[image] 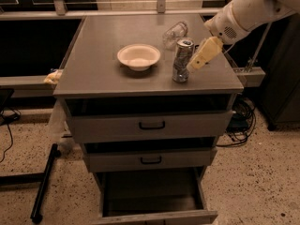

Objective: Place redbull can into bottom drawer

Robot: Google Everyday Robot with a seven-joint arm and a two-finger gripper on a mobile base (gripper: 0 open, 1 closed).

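The pale yellow pincer (197, 62) is held low over the grey table (98, 55), angled down from the right. Whether it is spread or pressed together cannot be told. Just left of its tip the redbull can (182, 60) is stood upright; contact cannot be judged. Beyond the pincer, a clear bottle (174, 32) is laid on its side. Farther left a white bowl (138, 56) is seen. Far below, the bottom drawer (154, 218) is seen open, beneath two shallower drawers (152, 125).

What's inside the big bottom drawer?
The bottom drawer looks bare inside; its back, under the middle drawer, is hidden in shadow. The redbull can stands on the cabinet top, the gripper right beside it.
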